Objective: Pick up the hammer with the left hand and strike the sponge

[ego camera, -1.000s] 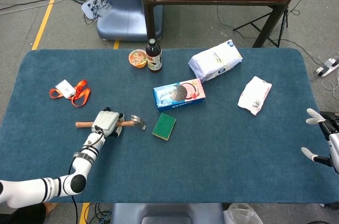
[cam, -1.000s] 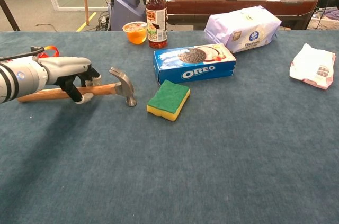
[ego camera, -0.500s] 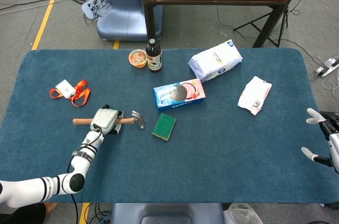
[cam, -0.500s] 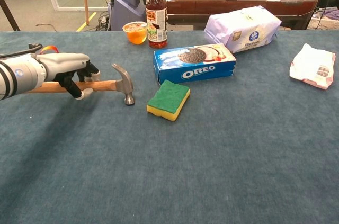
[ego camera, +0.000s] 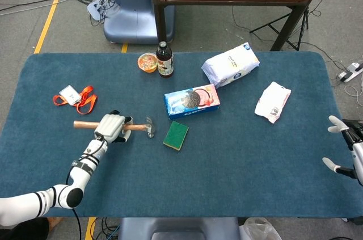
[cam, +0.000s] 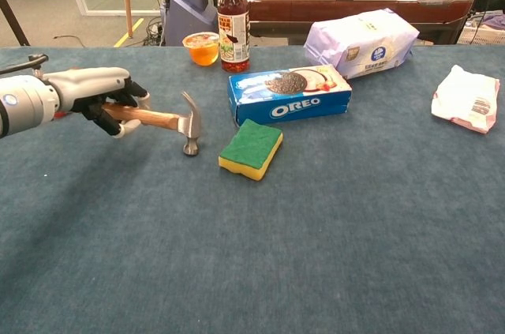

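Note:
My left hand (ego camera: 111, 127) (cam: 106, 100) grips the wooden handle of the hammer (ego camera: 136, 127) (cam: 170, 121) and holds it lifted off the blue table (ego camera: 238, 160). The steel head (cam: 189, 125) points down, left of the sponge. The green and yellow sponge (ego camera: 176, 134) (cam: 251, 148) lies flat in front of the Oreo box. My right hand (ego camera: 343, 146) hovers open at the table's right edge, holding nothing; only the head view shows it.
An Oreo box (ego camera: 191, 100) (cam: 289, 93) lies just behind the sponge. A dark bottle (ego camera: 165, 59) and a small cup (ego camera: 147, 62) stand at the back. A white bag (ego camera: 231, 64), a crumpled packet (ego camera: 273, 101) and an orange lanyard (ego camera: 75, 98) also lie on the table.
My left hand has raised the hammer off the table, tilting its head downward and the handle end up. The sponge and right hand have not moved.

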